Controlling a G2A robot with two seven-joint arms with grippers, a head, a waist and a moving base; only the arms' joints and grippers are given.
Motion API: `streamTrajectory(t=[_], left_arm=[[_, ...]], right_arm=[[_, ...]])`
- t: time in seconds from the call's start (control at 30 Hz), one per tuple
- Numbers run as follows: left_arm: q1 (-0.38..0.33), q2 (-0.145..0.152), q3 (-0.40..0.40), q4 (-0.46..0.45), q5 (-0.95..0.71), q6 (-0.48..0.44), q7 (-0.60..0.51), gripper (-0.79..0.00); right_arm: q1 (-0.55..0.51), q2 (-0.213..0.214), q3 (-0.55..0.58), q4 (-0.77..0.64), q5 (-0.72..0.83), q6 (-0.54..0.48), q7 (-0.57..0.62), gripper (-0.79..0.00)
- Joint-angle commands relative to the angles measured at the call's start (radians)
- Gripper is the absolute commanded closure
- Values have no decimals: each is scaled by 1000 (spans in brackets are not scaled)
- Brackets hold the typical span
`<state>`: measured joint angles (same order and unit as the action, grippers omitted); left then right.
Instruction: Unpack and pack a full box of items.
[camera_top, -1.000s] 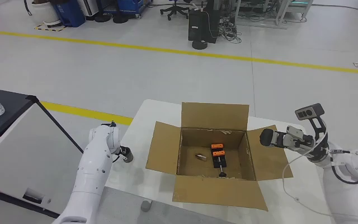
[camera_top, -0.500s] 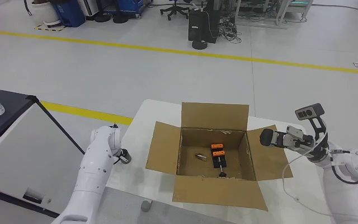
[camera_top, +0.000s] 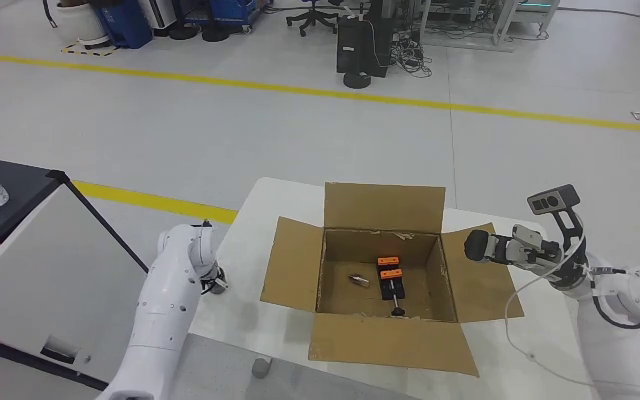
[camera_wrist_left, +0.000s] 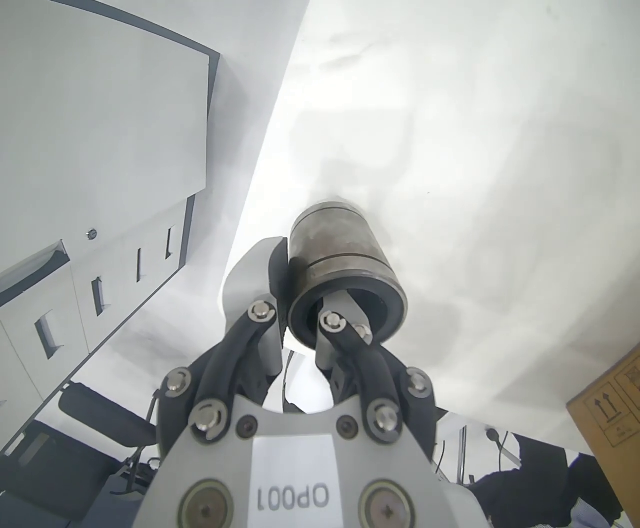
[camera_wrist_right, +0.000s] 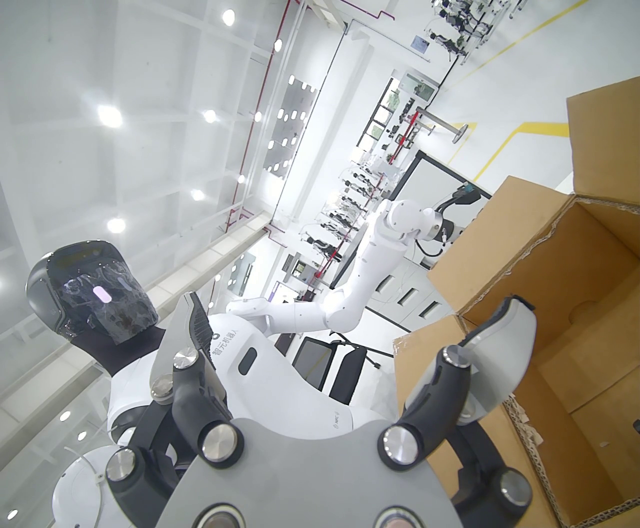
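Observation:
An open cardboard box (camera_top: 290, 265) stands mid-table with all flaps folded out. On its floor lie an orange-and-black clamp (camera_top: 390, 279) and a small metal piece (camera_top: 358, 280). My left gripper (camera_wrist_left: 310, 300) is shut on a grey metal cylinder (camera_wrist_left: 340, 260), one finger inside its bore and one outside. It is low over the white table (camera_wrist_left: 450, 125) near the left edge, left of the box. My right gripper (camera_wrist_right: 350, 325) stands open and holds nothing, over the box's right flap (camera_top: 485, 290).
A grey cabinet with a dark-edged top (camera_top: 40, 250) stands close beside the table's left edge (camera_wrist_left: 250, 190). The box's corner (camera_wrist_left: 610, 410) lies near the left gripper. Bare table surrounds the cylinder.
My left gripper has shifted a little toward the table's left front edge and lower, with the cylinder in it. The right arm and the box contents have kept still.

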<state>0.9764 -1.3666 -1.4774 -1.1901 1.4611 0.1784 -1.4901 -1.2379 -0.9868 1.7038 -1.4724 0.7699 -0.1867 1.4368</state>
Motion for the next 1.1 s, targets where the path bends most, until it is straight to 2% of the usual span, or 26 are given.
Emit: streamTrajectory(t=[0.0,0.23,0.47,0.63,0.67,1.07], left_arm=[[9,3,-14,-42,-7,3,-17,0],[48,14,-89,-241,-78,15,-46,0],[121,26,-160,-532,-172,21,-46,0],[178,36,-161,-688,-228,14,-46,0],[185,37,-159,-708,-235,15,-46,0],[185,37,-159,-708,-235,15,-46,0]], right_arm=[[0,0,0,0,0,0,0,-785],[0,0,0,0,0,0,0,-785],[0,0,0,0,0,0,0,-785],[0,0,0,0,0,0,0,-785],[0,0,0,0,0,0,0,-785],[0,0,0,0,0,0,0,-785]])
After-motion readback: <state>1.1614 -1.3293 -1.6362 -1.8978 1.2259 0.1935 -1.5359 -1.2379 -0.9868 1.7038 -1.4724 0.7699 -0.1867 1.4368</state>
